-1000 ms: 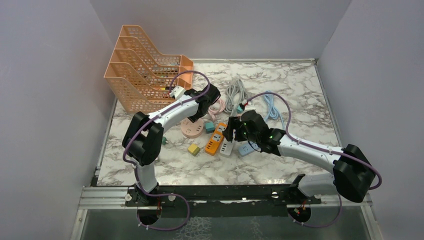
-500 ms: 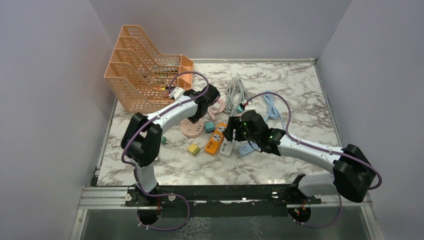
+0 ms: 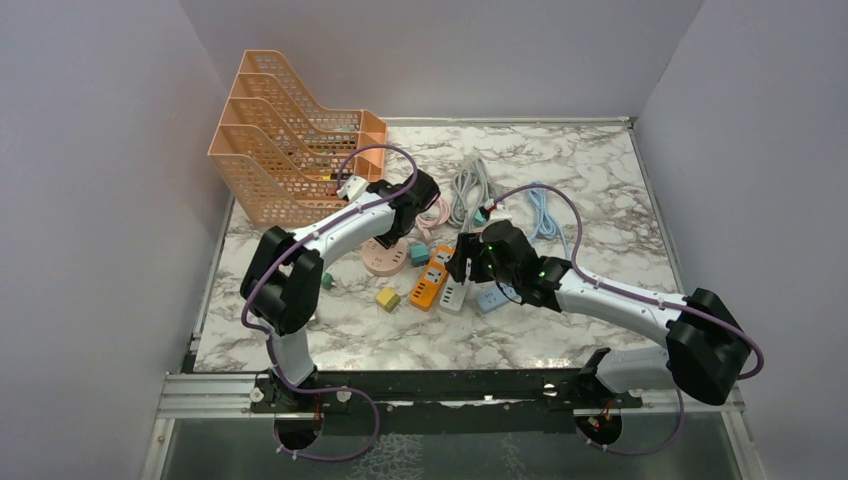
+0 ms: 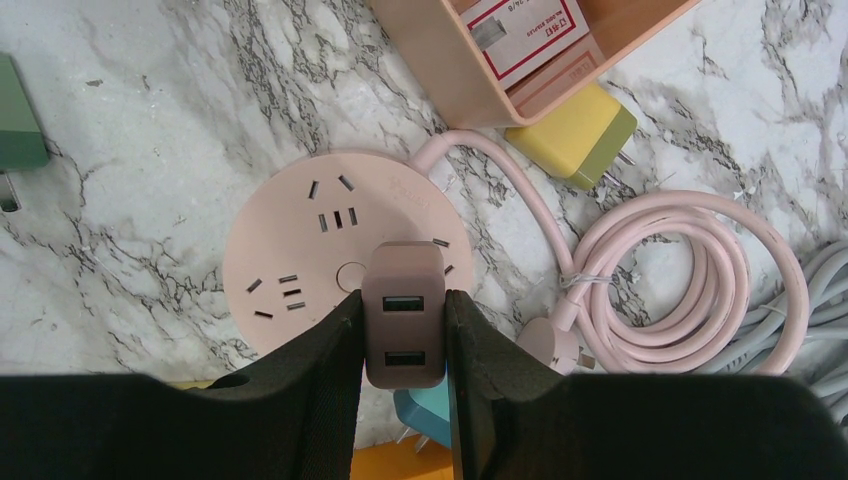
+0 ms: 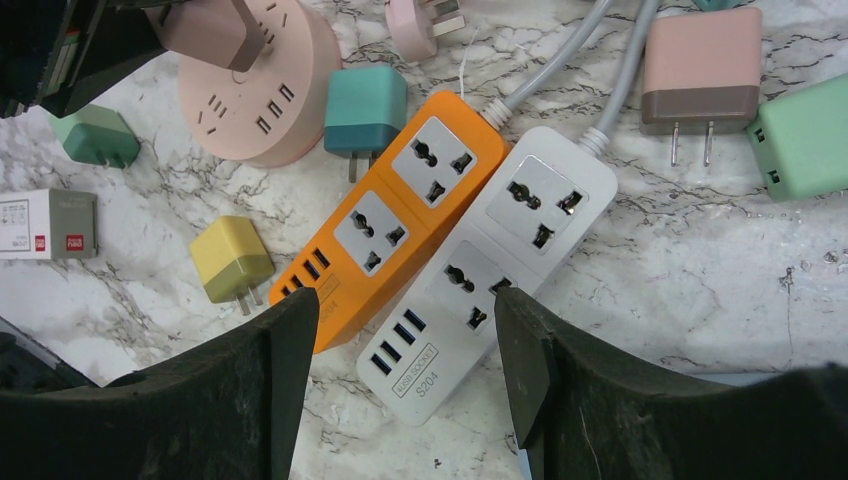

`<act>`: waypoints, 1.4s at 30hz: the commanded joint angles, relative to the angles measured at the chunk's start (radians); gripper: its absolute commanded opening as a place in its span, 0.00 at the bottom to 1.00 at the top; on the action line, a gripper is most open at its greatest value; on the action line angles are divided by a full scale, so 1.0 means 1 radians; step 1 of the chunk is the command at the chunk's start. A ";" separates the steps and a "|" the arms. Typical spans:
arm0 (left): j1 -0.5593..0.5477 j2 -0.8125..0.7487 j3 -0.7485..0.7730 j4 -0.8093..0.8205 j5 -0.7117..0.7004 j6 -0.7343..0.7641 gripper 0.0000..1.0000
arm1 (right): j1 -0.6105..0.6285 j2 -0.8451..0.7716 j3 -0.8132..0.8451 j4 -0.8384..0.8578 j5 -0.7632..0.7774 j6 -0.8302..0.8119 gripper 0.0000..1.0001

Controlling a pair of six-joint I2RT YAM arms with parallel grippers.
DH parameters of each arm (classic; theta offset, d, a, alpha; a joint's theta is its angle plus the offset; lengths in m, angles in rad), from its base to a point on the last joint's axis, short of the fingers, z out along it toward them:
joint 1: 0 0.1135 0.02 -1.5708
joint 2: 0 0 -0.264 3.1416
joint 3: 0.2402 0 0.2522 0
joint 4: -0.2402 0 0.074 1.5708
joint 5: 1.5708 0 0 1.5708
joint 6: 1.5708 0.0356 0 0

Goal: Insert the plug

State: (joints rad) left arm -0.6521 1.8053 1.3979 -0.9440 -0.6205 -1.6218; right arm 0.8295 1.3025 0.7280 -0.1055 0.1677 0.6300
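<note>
My left gripper (image 4: 403, 335) is shut on a dusty-pink USB charger plug (image 4: 403, 312) and holds it over the right part of the round pink power strip (image 4: 300, 250), at its socket slots. The pink strip (image 3: 383, 257) lies left of the middle in the top view, under the left gripper (image 3: 405, 222). My right gripper (image 5: 405, 345) is open and empty, hovering over the white power strip (image 5: 490, 260) and the orange power strip (image 5: 390, 215). In the right wrist view the pink plug (image 5: 205, 30) shows tilted above the pink strip (image 5: 255, 100).
Loose plugs lie about: teal (image 5: 363, 110), yellow (image 5: 230, 258), green (image 5: 95, 135), pink-brown (image 5: 700, 65), mint (image 5: 805, 135). A coiled pink cable (image 4: 670, 280) and grey cables (image 3: 470, 185) lie behind. An orange file rack (image 3: 285, 135) stands at the back left.
The left arm has shifted very slightly; otherwise nothing has visibly moved.
</note>
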 commanded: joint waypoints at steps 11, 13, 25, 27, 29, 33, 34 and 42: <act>-0.006 -0.061 0.069 -0.038 -0.042 0.074 0.00 | -0.001 0.015 0.024 -0.002 0.036 -0.009 0.66; -0.006 -0.069 0.062 -0.038 -0.061 0.061 0.00 | -0.003 0.017 0.026 -0.002 0.036 -0.011 0.66; -0.006 0.028 0.044 -0.040 -0.057 0.021 0.00 | -0.003 0.027 0.028 0.000 0.036 -0.013 0.66; -0.006 0.041 0.034 -0.041 -0.053 0.009 0.00 | -0.003 0.027 0.031 -0.003 0.039 -0.013 0.66; -0.006 0.050 0.026 -0.041 -0.050 0.004 0.00 | -0.002 0.028 0.029 -0.003 0.042 -0.014 0.66; -0.006 0.058 0.019 -0.050 -0.058 -0.012 0.00 | -0.003 0.032 0.029 -0.002 0.043 -0.016 0.66; -0.005 0.060 0.018 -0.051 -0.060 -0.015 0.00 | -0.003 0.033 0.029 -0.002 0.044 -0.016 0.66; -0.004 0.089 0.025 -0.062 -0.051 -0.023 0.00 | -0.003 0.034 0.029 -0.001 0.045 -0.018 0.66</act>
State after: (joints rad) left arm -0.6548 1.8450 1.4330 -0.9707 -0.6674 -1.6306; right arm 0.8295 1.3296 0.7288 -0.1066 0.1757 0.6231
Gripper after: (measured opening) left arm 0.334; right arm 0.657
